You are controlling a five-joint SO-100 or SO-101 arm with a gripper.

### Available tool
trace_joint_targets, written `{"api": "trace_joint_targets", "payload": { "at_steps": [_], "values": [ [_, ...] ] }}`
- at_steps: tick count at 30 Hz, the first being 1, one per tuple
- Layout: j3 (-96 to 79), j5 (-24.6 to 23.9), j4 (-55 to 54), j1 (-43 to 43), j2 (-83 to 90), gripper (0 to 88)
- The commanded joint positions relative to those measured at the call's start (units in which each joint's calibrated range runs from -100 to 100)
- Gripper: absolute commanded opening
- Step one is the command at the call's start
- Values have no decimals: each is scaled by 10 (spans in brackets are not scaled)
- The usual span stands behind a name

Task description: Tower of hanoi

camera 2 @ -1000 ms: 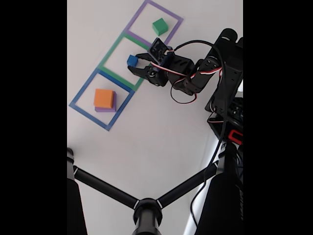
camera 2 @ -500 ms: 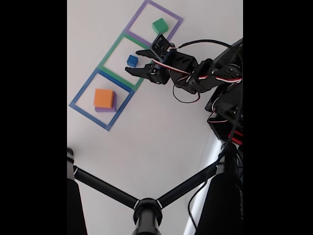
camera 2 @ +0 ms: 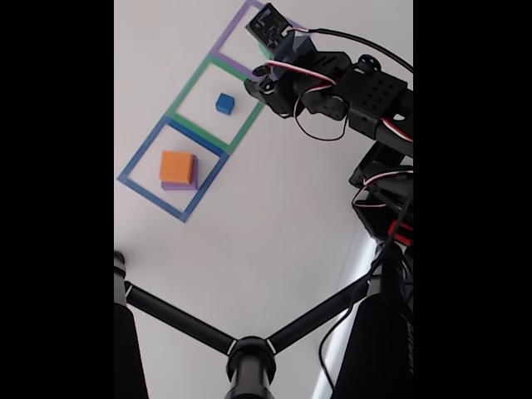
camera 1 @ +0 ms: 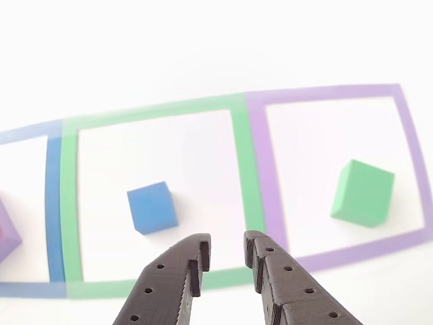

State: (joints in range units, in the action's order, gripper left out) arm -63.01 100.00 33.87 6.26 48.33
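The counter is plain matte white, marked with three flat square outlines in a diagonal row: a purple outline, a green outline and a blue outline, adjoining edge to edge. In the fixed view a black tripod fills the lower foreground.

The blue cube sits alone inside the green outline, and the green block stands inside the purple outline. The orange block rests on top of the purple block, both within the blue outline.

The tool hangs above the near edge of the green outline, its dark fingers slightly parted with a narrow gap, holding nothing and apart from the cube.
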Motion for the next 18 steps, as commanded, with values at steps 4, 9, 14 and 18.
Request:
{"api": "trace_joint_targets", "payload": {
  "at_steps": [4, 9, 14, 18],
  "values": [
    [294, 0, 342, 40, 27, 1],
    [456, 0, 506, 75, 35, 1],
    [597, 0, 629, 120, 27, 1],
    [640, 0, 659, 149, 22, 2]
  ]
}}
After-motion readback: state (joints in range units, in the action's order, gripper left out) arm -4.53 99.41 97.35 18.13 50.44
